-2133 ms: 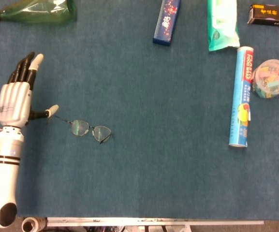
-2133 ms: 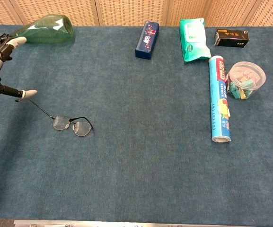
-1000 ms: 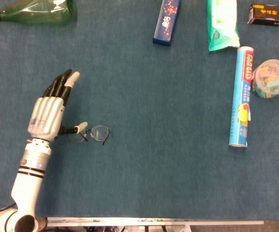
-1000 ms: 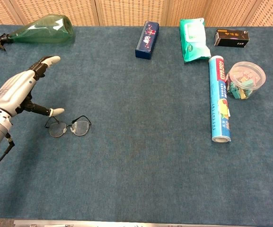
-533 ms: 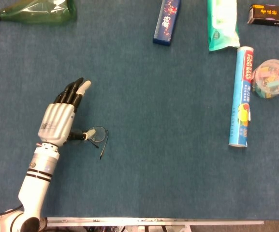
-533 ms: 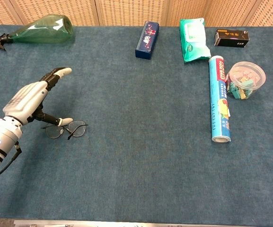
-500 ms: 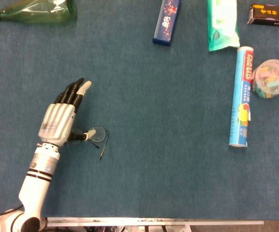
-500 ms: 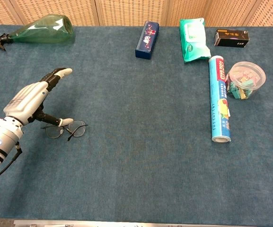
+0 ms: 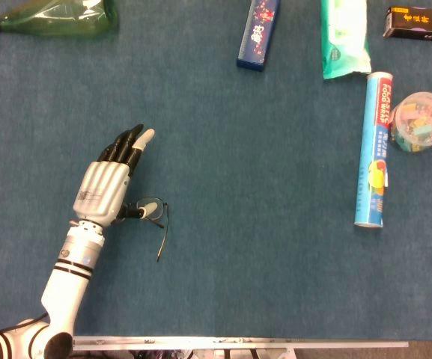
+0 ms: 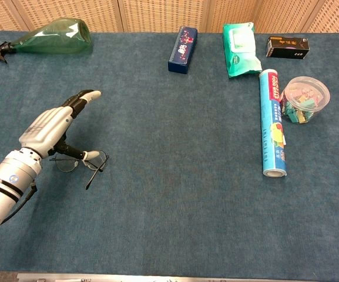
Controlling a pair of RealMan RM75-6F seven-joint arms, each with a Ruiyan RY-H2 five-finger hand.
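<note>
1. Desk (image 9: 275,262): blue felt-like top, carries everything below.
2. Left hand (image 9: 107,187): flat above the desk at the left, palm down, fingers straight and close together, pointing up-right in the head view. Thumb stretched out to the side, tip at the glasses' frame; whether it actually touches, can't tell. Nothing gripped, hand is open. Right hand doesn't show in either view.
3. Green spray bottle (image 9: 58,16): lying on its side at the far left corner, nozzle pointing left, well apart from the hand.
4. Food wrap roll (image 9: 373,149): blue tube, lies lengthwise at the right, just beside the clear tub.
5. Wet wipes pack (image 9: 343,37): green, far edge, right of centre.
6. Dark blue box (image 9: 257,34): long, far edge near centre.
7. Clear tub (image 9: 421,121): round, full of coloured clips, far right.
8. Black box (image 9: 415,22): small, far right corner.
9. Glasses (image 10: 96,160): thin wire frame, flat on the desk directly under and just right of the left hand; one lens partly hidden by the hand, one temple arm sticking out toward the near edge.
</note>
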